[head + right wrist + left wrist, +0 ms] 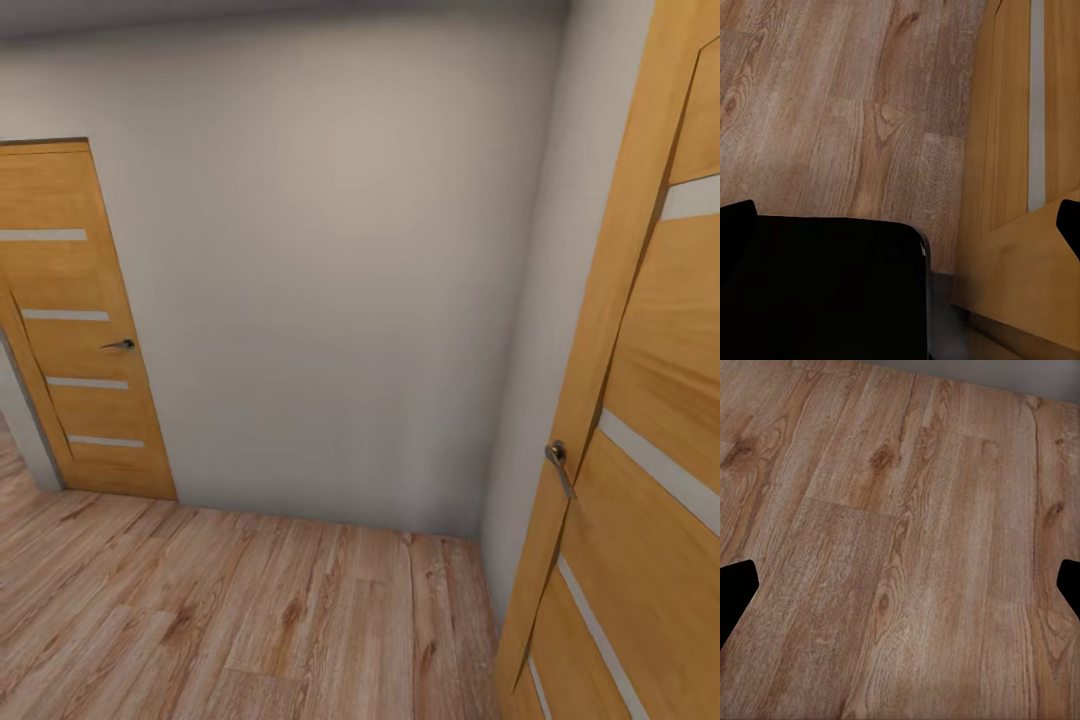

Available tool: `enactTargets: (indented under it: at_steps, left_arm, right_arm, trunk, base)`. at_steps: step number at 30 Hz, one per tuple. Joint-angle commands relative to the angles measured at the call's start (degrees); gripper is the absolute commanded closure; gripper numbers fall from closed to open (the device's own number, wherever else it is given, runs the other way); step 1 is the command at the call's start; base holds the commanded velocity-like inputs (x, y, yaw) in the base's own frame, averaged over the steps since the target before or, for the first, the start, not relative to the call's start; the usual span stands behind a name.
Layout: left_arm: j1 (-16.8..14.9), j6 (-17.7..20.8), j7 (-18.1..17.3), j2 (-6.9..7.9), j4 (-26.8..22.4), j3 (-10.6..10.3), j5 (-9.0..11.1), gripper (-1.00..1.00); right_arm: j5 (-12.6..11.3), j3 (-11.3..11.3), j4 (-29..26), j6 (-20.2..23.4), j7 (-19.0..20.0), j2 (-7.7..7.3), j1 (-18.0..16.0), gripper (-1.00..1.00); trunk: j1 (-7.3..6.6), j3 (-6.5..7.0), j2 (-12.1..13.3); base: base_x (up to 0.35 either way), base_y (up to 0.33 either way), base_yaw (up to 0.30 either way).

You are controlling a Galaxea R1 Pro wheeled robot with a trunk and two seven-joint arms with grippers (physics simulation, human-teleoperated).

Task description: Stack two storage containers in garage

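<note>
Wood-plank floor (900, 547) under both spread, empty grippers; right gripper (900, 217) beside open door (1020, 150), no containers nearby.

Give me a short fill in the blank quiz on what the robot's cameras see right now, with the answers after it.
1. The floor is made of light ____ planks.
2. The head view shows ____ wooden doors, the left door and the right door.
3. The wall between the doors is plain ____.
4. Each door has a metal ____ for opening it.

Missing words: wood; two; grey; handle
</note>
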Motion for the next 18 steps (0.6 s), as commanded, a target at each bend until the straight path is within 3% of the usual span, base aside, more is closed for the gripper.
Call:
enactTargets:
  at_steps: [1, 7, 18]
  left_arm:
    - [-0.1, -0.3, 0.0, -0.02, 0.2, -0.1, 0.3, -1.00]
    - [-0.1, -0.3, 0.0, -0.02, 0.2, -0.1, 0.3, -1.00]
    - [-0.1, -0.3, 0.0, -0.02, 0.2, -0.1, 0.3, -1.00]
  right_arm:
    - [-0.1, 0.3, 0.1, -0.2, -0.1, -0.02, 0.0, -1.00]
    - [-0.1, 0.3, 0.1, -0.2, -0.1, -0.02, 0.0, -1.00]
    - [-0.1, 0.3, 0.1, -0.2, -0.1, -0.03, 0.0, -1.00]
  trunk:
    - [0.02, 0.00, 0.0]
    - [0.02, 0.00, 0.0]
    - [0.02, 0.00, 0.0]
  base:
    - [0.000, 0.001, 0.000]
    - [0.020, 0.000, 0.000]
    - [0.227, 0.000, 0.000]
